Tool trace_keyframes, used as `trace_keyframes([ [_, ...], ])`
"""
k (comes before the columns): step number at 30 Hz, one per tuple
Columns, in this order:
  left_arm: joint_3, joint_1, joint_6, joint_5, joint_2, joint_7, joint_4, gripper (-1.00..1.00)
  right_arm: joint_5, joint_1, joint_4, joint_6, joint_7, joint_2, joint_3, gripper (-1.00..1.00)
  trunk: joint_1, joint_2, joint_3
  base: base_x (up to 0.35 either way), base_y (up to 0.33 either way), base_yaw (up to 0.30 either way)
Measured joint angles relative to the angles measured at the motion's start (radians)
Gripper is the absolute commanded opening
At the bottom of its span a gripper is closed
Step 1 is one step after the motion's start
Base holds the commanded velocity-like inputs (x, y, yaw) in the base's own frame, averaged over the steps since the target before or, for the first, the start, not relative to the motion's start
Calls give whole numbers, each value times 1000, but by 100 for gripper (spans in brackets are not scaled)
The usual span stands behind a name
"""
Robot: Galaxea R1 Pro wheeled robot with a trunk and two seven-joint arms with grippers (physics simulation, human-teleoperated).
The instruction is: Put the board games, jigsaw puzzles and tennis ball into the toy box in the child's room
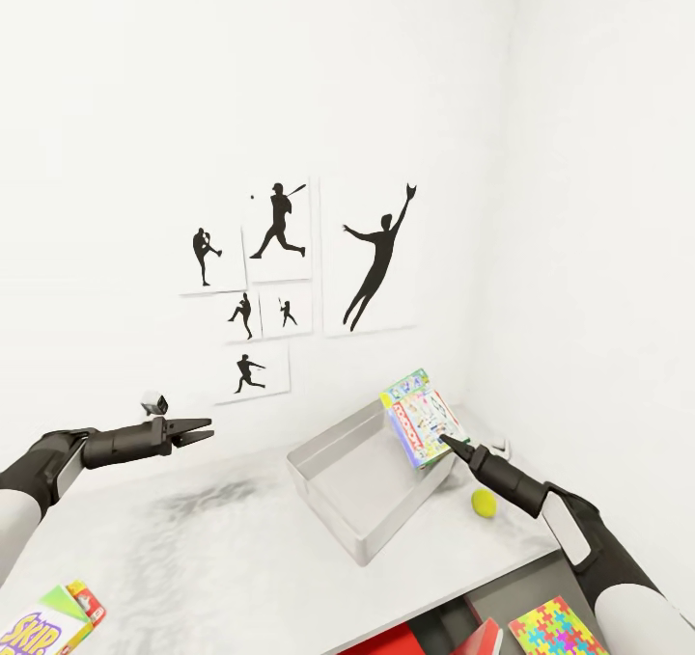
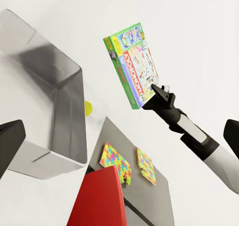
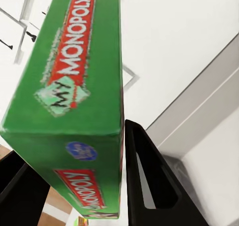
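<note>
Green box edge in the right wrist view reads "MY MONOPOLY" in white on a red band; same box (image 3: 74, 86) shows "MONOPOLY" on its white face in the left wrist view (image 2: 133, 69). Right gripper (image 1: 452, 440) is clamped on this game's lower corner, fingers (image 3: 149, 181) on either side of the box, holding it tilted up in the air over the far-right rim of the grey bin (image 1: 362, 501); box isn't touching the bin floor, and the bin's interior looks bare. At the head view's bottom left lies a 2nd game, yellow-green w/ "SKIP" legible (image 1: 43, 626), on the white table (image 1: 193, 559). Left gripper (image 1: 198, 432) hovers above the table left of the bin, jaws wide open, nothing between them. Ball (image 1: 484, 503) sits on the table just right of the bin, near the right forearm, apart from both. Table's front-right edge drops to a lower dark grey section where a puzzle (image 1: 555, 628) lies; left wrist view shows 2 puzzles (image 2: 115, 161) (image 2: 146, 165) side by side there, beside a red surface (image 2: 97, 198). Plenty of bare tabletop between left gripper and bin. White wall behind carries black baseball silhouettes (image 1: 290, 269).
</note>
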State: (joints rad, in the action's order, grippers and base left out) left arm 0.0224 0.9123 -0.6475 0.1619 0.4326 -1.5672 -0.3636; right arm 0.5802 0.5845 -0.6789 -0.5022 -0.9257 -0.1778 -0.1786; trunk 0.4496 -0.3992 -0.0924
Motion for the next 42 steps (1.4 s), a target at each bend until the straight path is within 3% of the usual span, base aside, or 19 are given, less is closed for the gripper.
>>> trace_keyframes([
  [18, 0, -1, 0, 0, 1, 0, 0, 100, -2, 1, -1, -11, 22, 5, -3, -100, 0, 0, 0, 0, 0, 0],
  [21, -1, -1, 0, 0, -1, 0, 0, 100, 1, 14, -5, -75, 56, 5, -5, -100, 0, 0, 0, 0, 0, 0],
  [22, -2, 0, 0, 0, -2, 0, 0, 100, -23, 67, -5, -181, 105, 5, -6, -100, 0, 0, 0, 0, 0, 0],
  [23, -2, 0, 0, 0, -2, 0, 0, 100, 23, 95, -9, -225, 131, 4, -12, -100, 0, 0, 0, 0, 0, 0],
  [24, -2, 0, 0, 0, -2, 0, 0, 100, 4, 114, -6, -235, 160, 4, -9, -100, 0, 0, 0, 0, 0, 0],
  [30, -1, -1, 0, -1, -2, 0, 0, 100, 3, 199, -1, -299, 326, 8, -9, -100, 0, 0, 0, 0, 0, 0],
  [37, -1, 0, 0, -1, -2, 0, 0, 100, 3, 217, 2, -323, 441, 13, -15, -100, 0, 0, 0, 0, 0, 0],
  [42, -1, -1, 0, 0, -2, 0, 0, 100, 5, 256, 43, -326, 577, 21, -14, -100, 0, 0, 0, 0, 0, 0],
])
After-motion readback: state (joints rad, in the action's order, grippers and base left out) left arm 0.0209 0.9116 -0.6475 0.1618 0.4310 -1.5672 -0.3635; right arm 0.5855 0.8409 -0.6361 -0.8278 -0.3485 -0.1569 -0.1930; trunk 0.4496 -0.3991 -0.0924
